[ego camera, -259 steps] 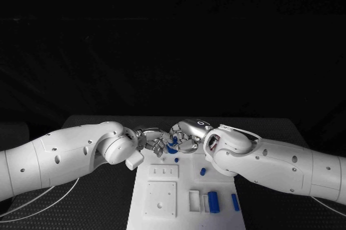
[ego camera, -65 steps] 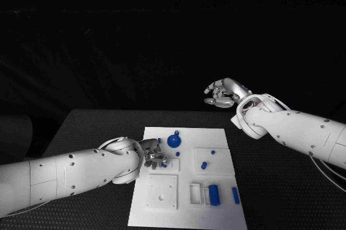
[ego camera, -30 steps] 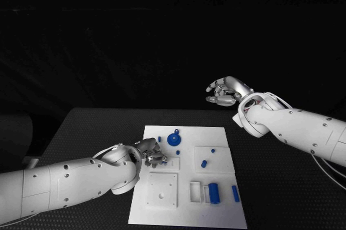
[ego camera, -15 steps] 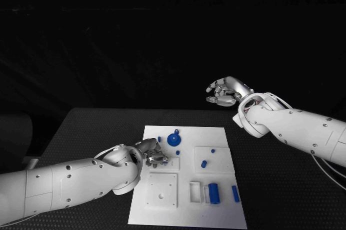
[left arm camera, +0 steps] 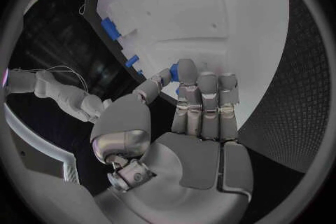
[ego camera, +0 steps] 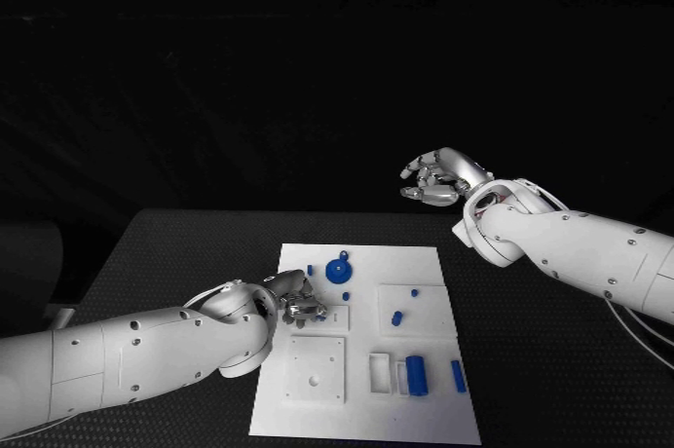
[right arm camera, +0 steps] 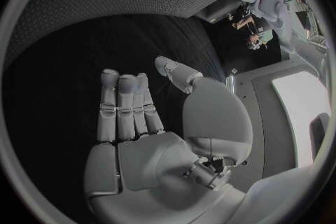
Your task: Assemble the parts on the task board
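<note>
No readable text, label, brand, number or sign appears anywhere on the white task board, the blue parts or the arms

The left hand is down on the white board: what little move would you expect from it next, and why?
Probably a gentle press downward: the left hand pinches a small blue part right over the task board, while the right hand hangs lifted away, holding nothing.
</note>
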